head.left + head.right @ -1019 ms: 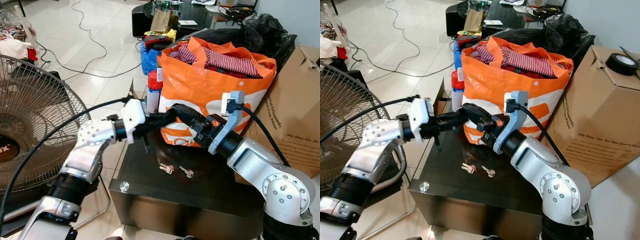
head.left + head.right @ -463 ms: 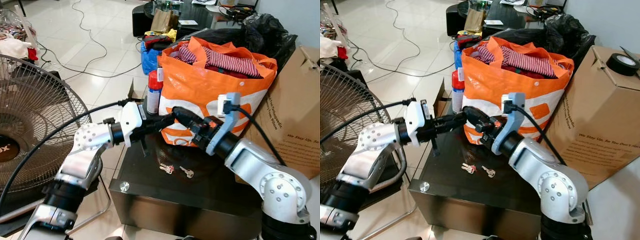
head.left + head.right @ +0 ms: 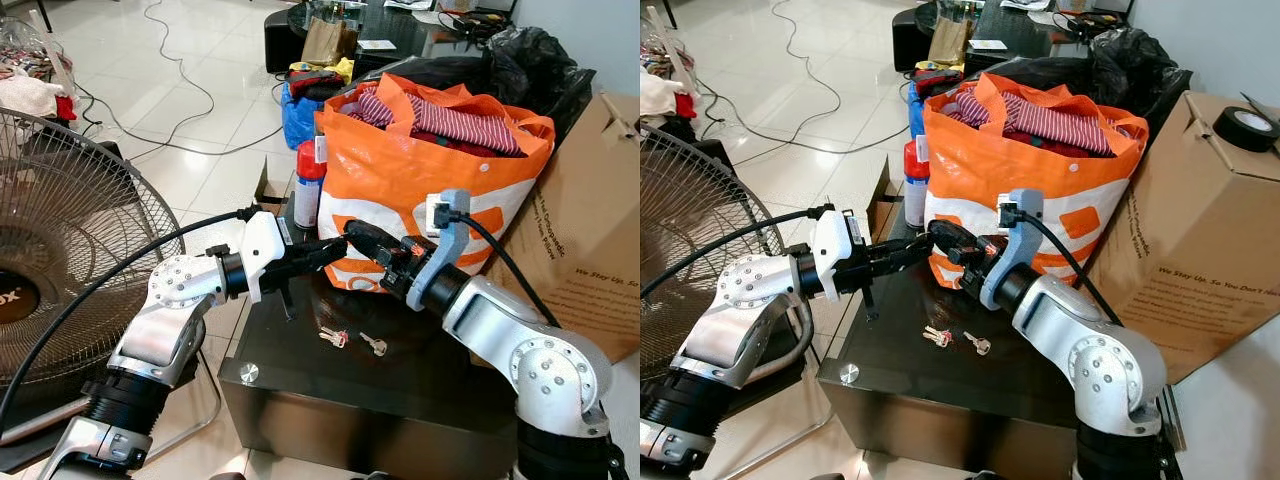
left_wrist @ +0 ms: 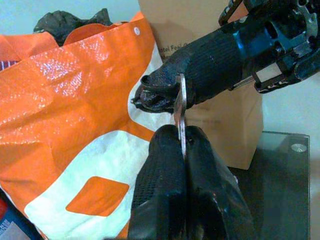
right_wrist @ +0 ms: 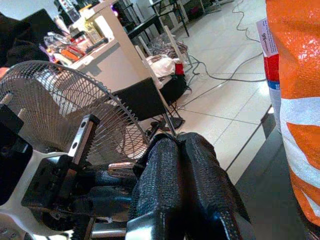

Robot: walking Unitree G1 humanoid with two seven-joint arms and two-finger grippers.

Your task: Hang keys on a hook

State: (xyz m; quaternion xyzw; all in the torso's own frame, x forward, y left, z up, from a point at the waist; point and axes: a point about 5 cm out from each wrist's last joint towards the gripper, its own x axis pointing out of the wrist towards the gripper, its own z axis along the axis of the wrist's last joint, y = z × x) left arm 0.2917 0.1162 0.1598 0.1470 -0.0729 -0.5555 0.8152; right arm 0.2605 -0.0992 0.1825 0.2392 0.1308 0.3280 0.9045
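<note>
A thin silver metal piece (image 4: 181,112), probably a key or a hook (I cannot tell which), is sticking out level from the left gripper towards the right one, above the dark glass worktop (image 3: 420,385). The left gripper (image 4: 182,150) is pinching one end of it, with both black fingers pressed against the flat metal. The right gripper (image 4: 157,92) is touching the other end of the same piece; its fingers are lying pressed together, and whether they are really gripping the metal is not clear. In the head views the two grippers are meeting tip to tip in the air, just in front of the orange bag (image 3: 400,180).

Two small keys (image 3: 333,338) with a bit of red are lying on the worktop, and one more key (image 3: 373,346) is lying just beside them, all below the grippers and apart from them. A round silver cap (image 3: 248,373) is sitting near the front left corner of the worktop.

The orange bag is standing on the worktop at the back, full of striped red clothes (image 3: 450,118). A spray can (image 3: 308,185) with a red top is standing beside the bag on the robot's left. A brown cardboard box (image 3: 1200,230) is standing on the right, with a roll of black tape (image 3: 1246,127) on top. A big fan (image 3: 70,240) is standing on the left, and cables (image 3: 150,100) are lying on the tiled floor behind.
</note>
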